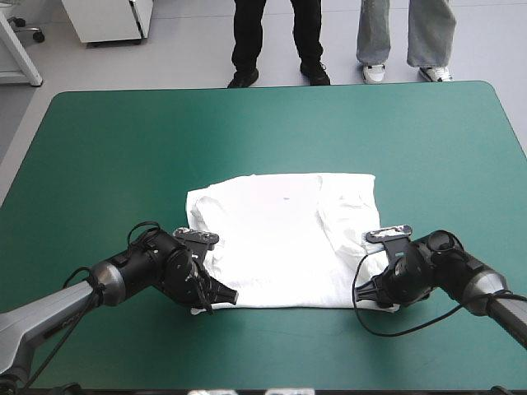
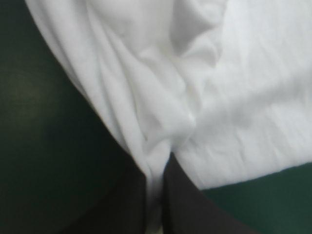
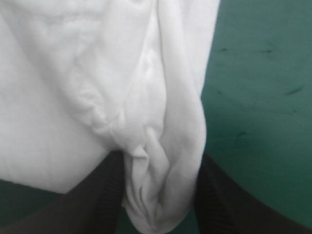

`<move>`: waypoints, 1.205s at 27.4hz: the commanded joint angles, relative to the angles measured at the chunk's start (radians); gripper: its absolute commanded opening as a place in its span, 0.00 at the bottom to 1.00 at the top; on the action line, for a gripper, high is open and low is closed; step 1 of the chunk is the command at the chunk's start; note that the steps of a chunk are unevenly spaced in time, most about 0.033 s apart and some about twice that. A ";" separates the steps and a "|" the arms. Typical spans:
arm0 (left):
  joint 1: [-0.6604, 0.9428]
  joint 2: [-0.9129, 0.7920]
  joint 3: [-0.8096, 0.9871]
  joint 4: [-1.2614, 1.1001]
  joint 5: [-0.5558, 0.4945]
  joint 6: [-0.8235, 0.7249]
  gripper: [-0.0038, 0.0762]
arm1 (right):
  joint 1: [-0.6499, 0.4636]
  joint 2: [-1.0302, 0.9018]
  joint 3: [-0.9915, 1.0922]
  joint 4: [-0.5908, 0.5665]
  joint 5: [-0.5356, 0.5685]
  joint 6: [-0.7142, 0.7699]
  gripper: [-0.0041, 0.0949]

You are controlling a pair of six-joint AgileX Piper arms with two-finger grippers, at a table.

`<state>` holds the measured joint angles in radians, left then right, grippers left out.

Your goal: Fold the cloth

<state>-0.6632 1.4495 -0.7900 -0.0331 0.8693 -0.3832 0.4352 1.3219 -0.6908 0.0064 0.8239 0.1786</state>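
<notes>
The white T-shirt (image 1: 280, 239) lies spread as a rough rectangle on the middle of the teal-green table (image 1: 115, 148), with a fold down its right part. My left gripper (image 1: 224, 296) is at its near left corner. In the left wrist view this gripper (image 2: 156, 161) is shut on a ridge of the T-shirt (image 2: 234, 97). My right gripper (image 1: 375, 298) is at the near right corner. In the right wrist view it (image 3: 161, 161) is closing on a thick bunched fold of the T-shirt (image 3: 73, 97) between its fingers.
Bare teal-green cover (image 1: 428, 140) surrounds the T-shirt on all sides, widest toward the far edge and the left. A black cable loop (image 1: 387, 329) lies by the right gripper near the front edge.
</notes>
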 commanded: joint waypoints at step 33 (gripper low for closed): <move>-0.002 -0.287 -0.316 0.233 0.067 -0.127 0.04 | -0.002 -0.205 -0.430 -0.037 0.236 0.061 0.02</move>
<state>-0.6632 1.1859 -1.0497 0.0969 0.9715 -0.4633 0.4352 1.1405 -1.0689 0.0298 1.1268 0.2113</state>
